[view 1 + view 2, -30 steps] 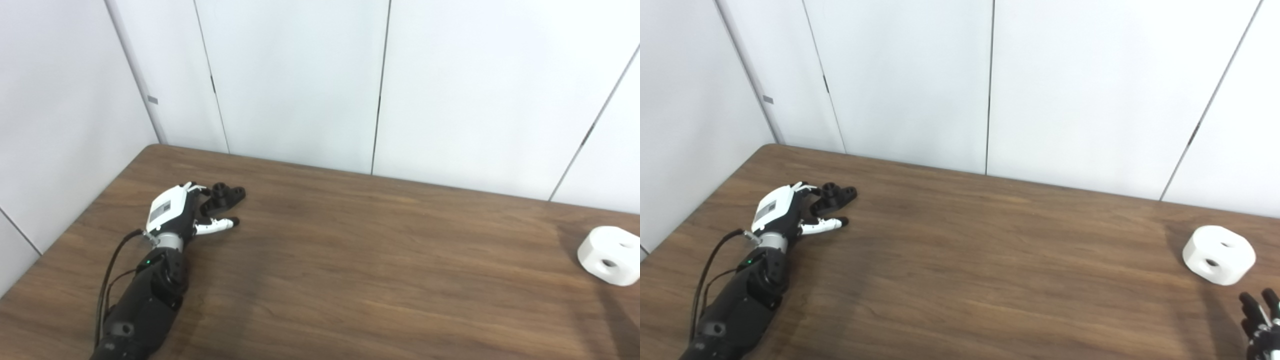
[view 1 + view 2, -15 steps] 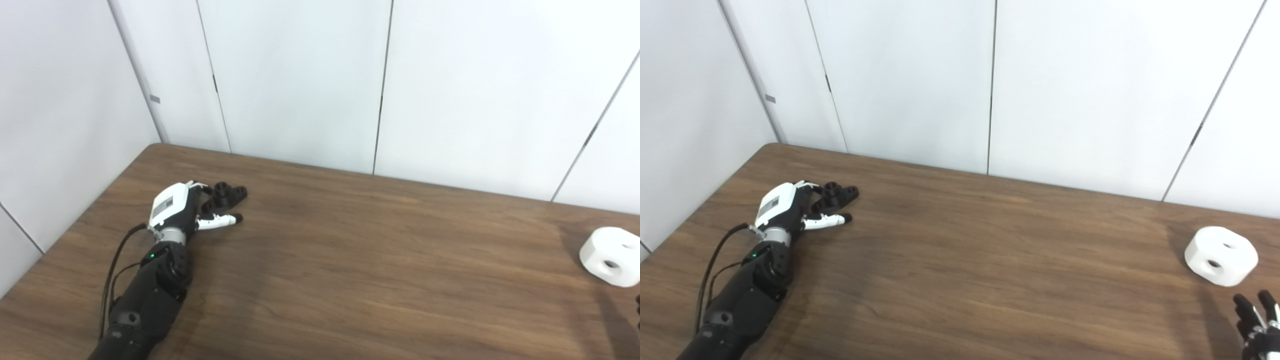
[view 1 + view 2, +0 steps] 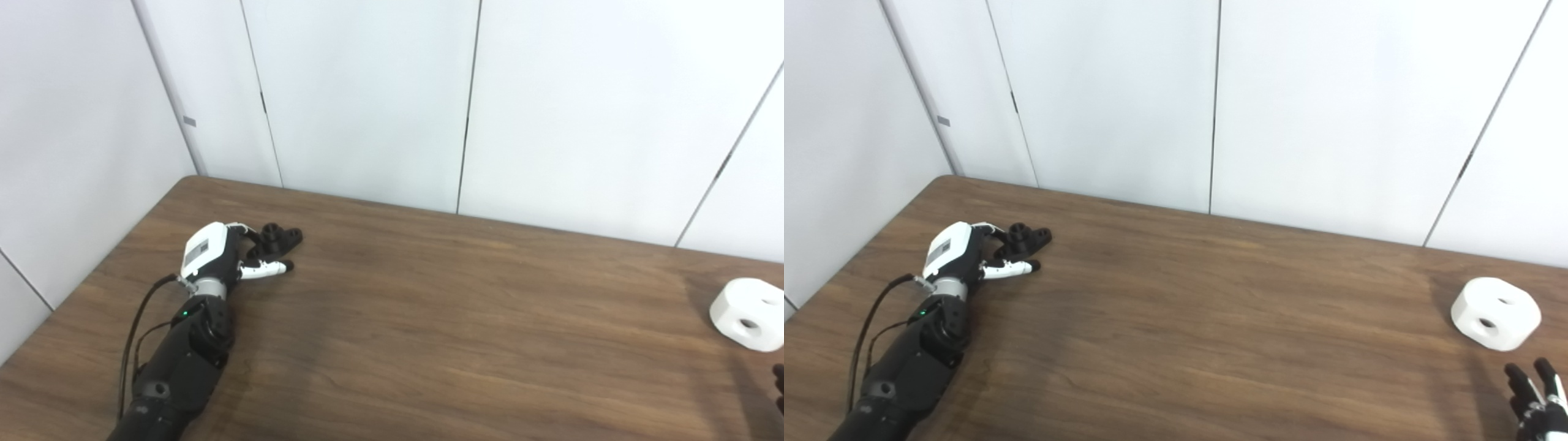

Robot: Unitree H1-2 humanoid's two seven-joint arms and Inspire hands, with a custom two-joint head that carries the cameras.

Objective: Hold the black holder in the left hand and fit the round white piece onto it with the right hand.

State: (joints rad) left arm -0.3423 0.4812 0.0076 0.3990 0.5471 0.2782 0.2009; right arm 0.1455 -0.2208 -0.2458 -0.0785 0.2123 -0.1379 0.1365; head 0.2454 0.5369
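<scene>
Plastic, rigid and probably light: the round white piece (image 3: 1496,313) sits far right on the counter (image 3: 1213,318), best gripped across its curved sides. Right hand (image 3: 1534,404) waits near it, fingers spread, empty. Left hand (image 3: 211,257) curls over the black holder (image 3: 278,237); whether it grips, I cannot tell.

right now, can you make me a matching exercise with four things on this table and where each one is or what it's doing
Things:
1. holder
2. white piece
3. left hand
4. right hand

Places or states:
a. near right corner, fingers spread, holding nothing
b. far left, right at the left hand's fingers
c. right side, lying free, holes showing
d. far left, curled around the black part

Pairs: 1-b, 2-c, 3-d, 4-a
</scene>
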